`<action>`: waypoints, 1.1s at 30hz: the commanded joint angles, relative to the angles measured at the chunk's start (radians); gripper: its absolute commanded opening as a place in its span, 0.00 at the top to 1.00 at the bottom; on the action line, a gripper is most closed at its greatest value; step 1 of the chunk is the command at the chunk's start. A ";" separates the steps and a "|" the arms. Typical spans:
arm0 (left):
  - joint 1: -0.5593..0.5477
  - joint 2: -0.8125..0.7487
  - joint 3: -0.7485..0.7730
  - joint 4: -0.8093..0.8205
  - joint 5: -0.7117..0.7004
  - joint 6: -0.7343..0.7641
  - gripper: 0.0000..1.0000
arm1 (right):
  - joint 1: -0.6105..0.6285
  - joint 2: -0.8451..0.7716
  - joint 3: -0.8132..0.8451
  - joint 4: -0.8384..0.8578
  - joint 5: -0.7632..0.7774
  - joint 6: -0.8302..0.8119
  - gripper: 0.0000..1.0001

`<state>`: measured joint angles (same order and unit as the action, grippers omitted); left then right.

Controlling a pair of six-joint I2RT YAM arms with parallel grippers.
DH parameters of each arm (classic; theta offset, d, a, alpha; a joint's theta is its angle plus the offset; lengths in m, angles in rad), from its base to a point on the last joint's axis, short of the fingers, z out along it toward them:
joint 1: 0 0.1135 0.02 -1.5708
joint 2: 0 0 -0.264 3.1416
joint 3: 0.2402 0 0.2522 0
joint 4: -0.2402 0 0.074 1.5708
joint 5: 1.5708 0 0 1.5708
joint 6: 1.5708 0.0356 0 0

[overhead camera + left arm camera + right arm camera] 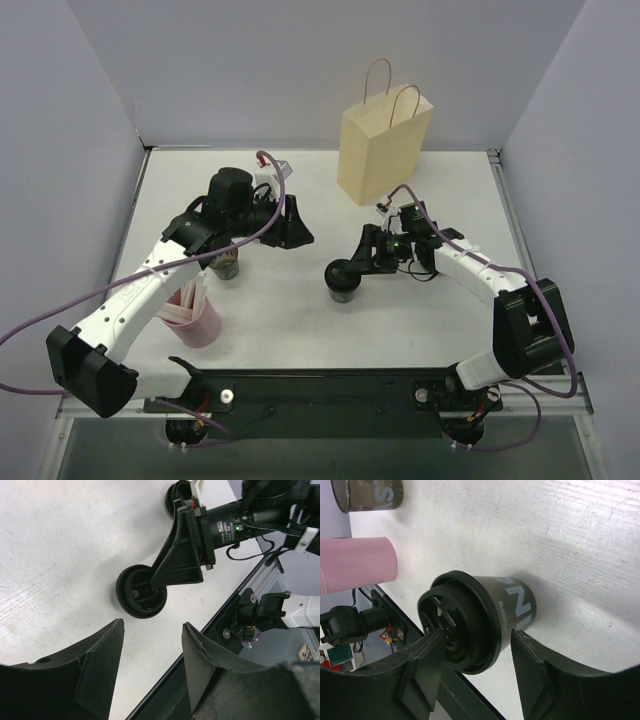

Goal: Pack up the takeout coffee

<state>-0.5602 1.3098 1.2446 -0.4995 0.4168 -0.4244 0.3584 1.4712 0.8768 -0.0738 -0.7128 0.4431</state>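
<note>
takeout coffee upright | right hand against it | paper bag behind

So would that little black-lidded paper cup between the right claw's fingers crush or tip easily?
Probably crushable: the small dark grey paper cup with black lid is only paper, so the right claw should squeeze gently. It narrows towards its base, so a high push might tip it. Its lid hides the contents.

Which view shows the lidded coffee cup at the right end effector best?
Right wrist: the lidded coffee cup fills the frame between the fingers of the right end effector, lid and lettering clear. Top external shows it small, partly covered. Left wrist shows only its lid, crossed by a finger.
</note>
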 commanded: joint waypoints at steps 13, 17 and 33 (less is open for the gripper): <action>0.003 -0.187 0.158 -0.307 0.016 0.243 0.09 | 0.075 -0.150 0.146 -0.273 0.326 -0.079 0.37; 0.003 -0.288 0.063 -0.245 -0.033 0.315 0.04 | 0.174 -0.152 0.191 -0.317 0.501 -0.073 0.27; -0.030 -0.483 -0.162 -0.070 -0.095 0.335 0.03 | 0.383 0.014 0.337 -0.394 0.704 -0.115 0.06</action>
<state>-0.5884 0.8318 1.0664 -0.6498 0.3206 -0.0929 0.7189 1.4487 1.1564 -0.4232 -0.0612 0.3515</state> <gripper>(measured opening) 0.972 0.942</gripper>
